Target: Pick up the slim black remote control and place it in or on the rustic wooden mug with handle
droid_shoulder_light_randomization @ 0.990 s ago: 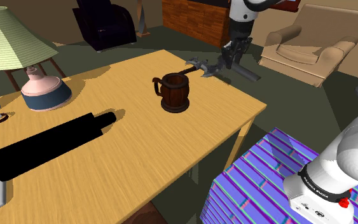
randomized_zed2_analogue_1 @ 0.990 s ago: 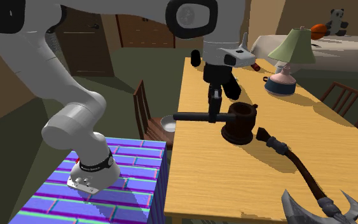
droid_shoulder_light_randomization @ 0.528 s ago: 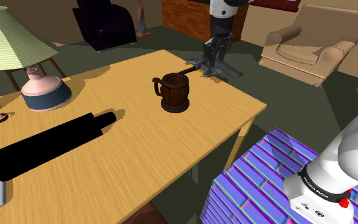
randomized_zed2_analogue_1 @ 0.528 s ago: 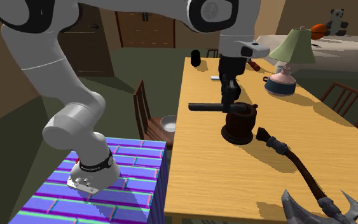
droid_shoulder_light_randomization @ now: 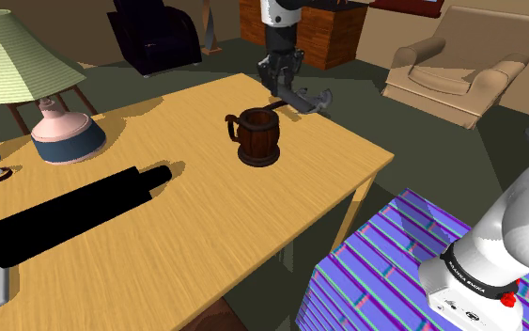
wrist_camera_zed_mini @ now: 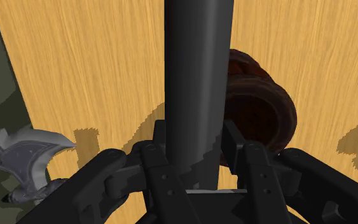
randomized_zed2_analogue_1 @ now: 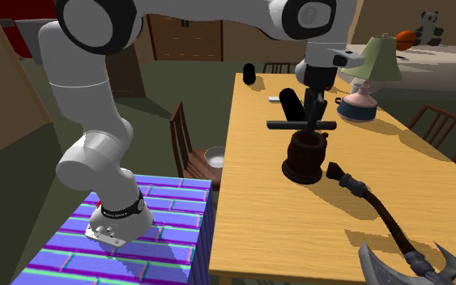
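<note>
Gripper (randomized_zed2_analogue_1: 315, 118) is clasping the slim black remote (randomized_zed2_analogue_1: 287, 125) between shut-down fingers, carrying it level in the air. The dark wooden mug (randomized_zed2_analogue_1: 304, 158) is standing on the table (randomized_zed2_analogue_1: 299, 235) at 3 o'clock, just below it. The remote is reading as stiff, light and smooth-cased (likely slippery). The hold is sitting off-centre, so it may pivot; mid-length seems safer.

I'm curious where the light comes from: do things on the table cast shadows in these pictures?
Yes. Wrist view: soft dark patches lie on the wooden table beside the remote clasped in the pincer, and near the axe blade. Shoulder view: the black cylinder throws a small shadow past its end, toward that view's right.
</note>
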`<action>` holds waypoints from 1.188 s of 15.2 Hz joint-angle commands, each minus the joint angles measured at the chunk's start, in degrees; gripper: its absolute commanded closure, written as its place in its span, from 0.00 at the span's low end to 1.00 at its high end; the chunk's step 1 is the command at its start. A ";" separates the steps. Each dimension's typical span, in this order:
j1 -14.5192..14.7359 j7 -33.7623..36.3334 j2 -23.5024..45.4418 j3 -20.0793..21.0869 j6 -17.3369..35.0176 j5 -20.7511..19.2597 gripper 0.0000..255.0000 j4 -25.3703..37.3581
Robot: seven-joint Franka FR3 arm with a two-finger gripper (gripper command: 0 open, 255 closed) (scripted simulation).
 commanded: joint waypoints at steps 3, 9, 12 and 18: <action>2.18 3.12 8.74 1.20 -2.92 -1.49 1.00 11.27; 4.49 5.41 16.92 1.62 -4.33 -2.93 1.00 20.55; 4.34 5.61 16.76 1.59 -1.95 -2.95 1.00 18.00; 4.15 5.98 16.80 1.53 2.16 -3.05 1.00 13.90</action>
